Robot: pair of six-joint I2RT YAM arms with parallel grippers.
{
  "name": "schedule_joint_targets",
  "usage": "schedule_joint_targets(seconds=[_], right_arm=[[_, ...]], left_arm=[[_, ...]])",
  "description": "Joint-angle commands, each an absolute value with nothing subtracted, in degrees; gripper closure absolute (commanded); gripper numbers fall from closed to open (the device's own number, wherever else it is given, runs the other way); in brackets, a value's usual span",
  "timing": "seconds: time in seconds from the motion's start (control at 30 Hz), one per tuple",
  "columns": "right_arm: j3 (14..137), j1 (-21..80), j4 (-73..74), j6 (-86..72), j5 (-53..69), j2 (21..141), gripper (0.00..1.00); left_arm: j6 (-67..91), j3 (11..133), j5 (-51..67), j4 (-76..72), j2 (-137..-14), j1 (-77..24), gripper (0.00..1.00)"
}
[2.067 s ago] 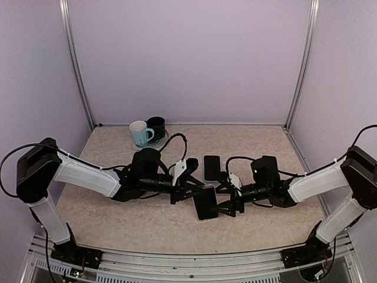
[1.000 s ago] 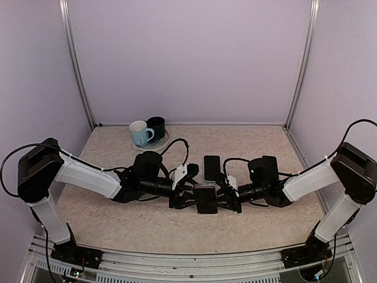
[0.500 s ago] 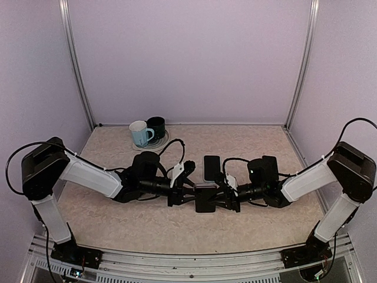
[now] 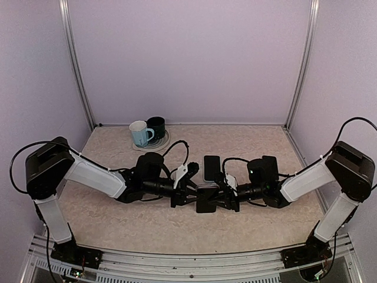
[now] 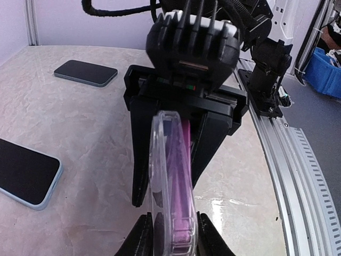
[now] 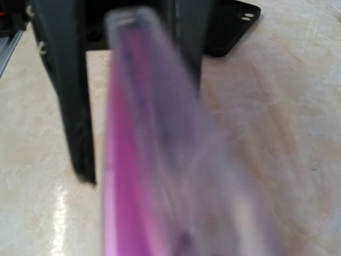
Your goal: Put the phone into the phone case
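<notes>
A purple phone (image 5: 184, 176) stands on edge, partly seated in a clear phone case (image 5: 161, 176). The pair hangs between both grippers at mid-table (image 4: 206, 200). My left gripper (image 5: 173, 240) is shut on the near end of the case, with the phone in it. My right gripper (image 4: 221, 197) faces it from the other side. Its black fingers (image 5: 139, 160) stand around the phone and case. In the right wrist view the purple phone (image 6: 128, 160) and the clear case (image 6: 202, 160) fill the frame, blurred. My right fingers are hidden there.
A dark phone (image 4: 211, 168) lies flat just behind the grippers. The left wrist view shows it (image 5: 24, 170) and a second one (image 5: 85, 73) farther off. A black case-like piece (image 6: 229, 26) lies on the table. Two mugs (image 4: 147, 132) stand at back left. The table's metal rail (image 5: 298, 176) runs along the near edge.
The left gripper lowered the phone and case a little at the centre. The right gripper closed around it and drew a little closer.
</notes>
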State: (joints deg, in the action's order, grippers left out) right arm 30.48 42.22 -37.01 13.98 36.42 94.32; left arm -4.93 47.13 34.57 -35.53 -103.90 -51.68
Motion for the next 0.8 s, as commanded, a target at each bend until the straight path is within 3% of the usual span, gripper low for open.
schedule_joint_targets(seconds=[0.0,0.17,0.37,0.4,0.6,0.77], right_arm=[[32.2,42.3,-39.6,13.6,35.7,95.8,0.71],[32.3,42.3,-40.5,13.4,35.5,96.1,0.71],[32.9,42.4,-39.9,13.6,35.7,95.4,0.77],[33.0,42.3,-39.3,13.8,35.6,95.3,0.77],[32.1,42.3,-35.2,15.3,35.9,90.9,0.57],[32.2,42.2,-27.2,16.2,38.8,85.4,0.48]], left_arm=[[-5.2,49.4,35.5,-35.8,-105.3,-53.1,0.73],[-5.4,49.7,35.2,-35.2,-105.2,-53.5,0.75],[-5.5,49.7,33.7,-34.3,-105.3,-53.5,1.00],[-5.3,49.7,33.1,-34.3,-105.2,-53.5,1.00],[-4.3,48.6,30.1,-34.9,-103.7,-53.4,1.00],[-2.4,49.3,31.6,-33.8,-99.7,-54.2,1.00]])
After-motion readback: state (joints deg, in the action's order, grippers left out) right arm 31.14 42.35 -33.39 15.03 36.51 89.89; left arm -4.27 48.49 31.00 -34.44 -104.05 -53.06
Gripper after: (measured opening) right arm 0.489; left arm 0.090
